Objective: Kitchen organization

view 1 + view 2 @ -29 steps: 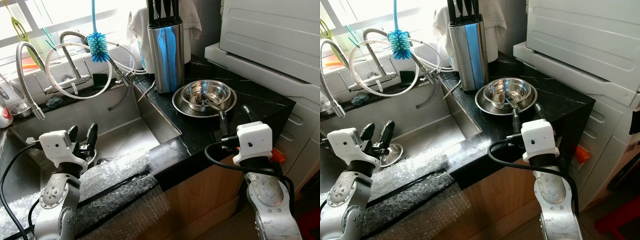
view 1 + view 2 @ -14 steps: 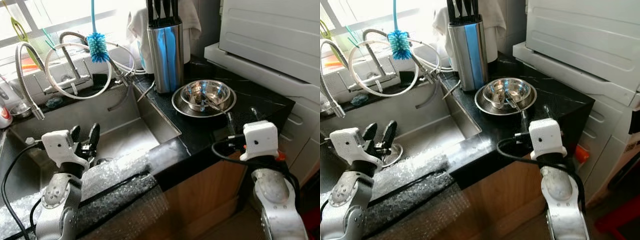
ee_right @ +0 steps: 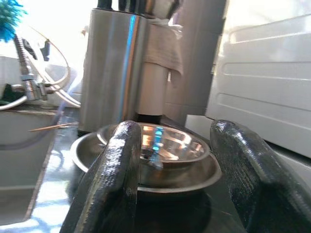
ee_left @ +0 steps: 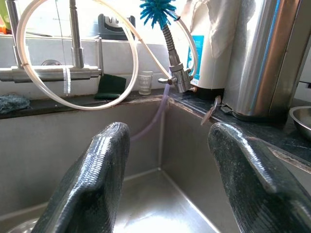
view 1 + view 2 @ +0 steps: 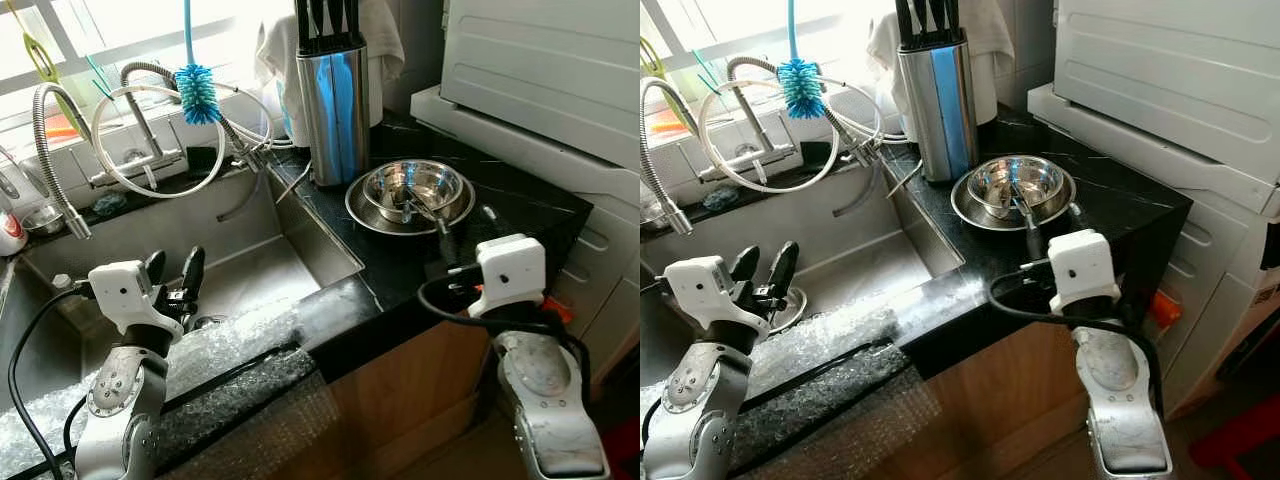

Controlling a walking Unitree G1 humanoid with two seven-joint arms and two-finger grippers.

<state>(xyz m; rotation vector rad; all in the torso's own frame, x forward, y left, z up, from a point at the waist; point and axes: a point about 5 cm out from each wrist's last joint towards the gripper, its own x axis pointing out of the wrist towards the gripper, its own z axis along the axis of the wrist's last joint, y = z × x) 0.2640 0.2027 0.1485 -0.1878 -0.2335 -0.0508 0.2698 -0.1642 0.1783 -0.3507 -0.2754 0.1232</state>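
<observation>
A small steel bowl (image 5: 412,188) with utensils in it sits nested in a wider steel dish (image 5: 363,211) on the black counter (image 5: 520,205). My right gripper (image 5: 465,219) hovers open just in front of the dish, its fingers pointing at it and nothing between them. In the right wrist view the bowl (image 3: 167,141) lies straight ahead between the fingers (image 3: 112,184). Over the steel sink (image 5: 250,262), my left gripper (image 5: 173,275) stands open and empty; its wrist view looks past both fingers (image 4: 92,187) at the sink's back wall.
A steel knife block (image 5: 333,95) stands behind the bowls. A blue bottle brush (image 5: 197,92), hoses and the faucet (image 5: 140,110) hang over the sink. Bubble wrap (image 5: 215,365) covers the sink's front edge. A white appliance (image 5: 545,80) borders the counter on the right.
My right gripper has edged forward toward the steel dish after a small swing to the right. The left gripper stays over the sink. The camera has barely moved.
</observation>
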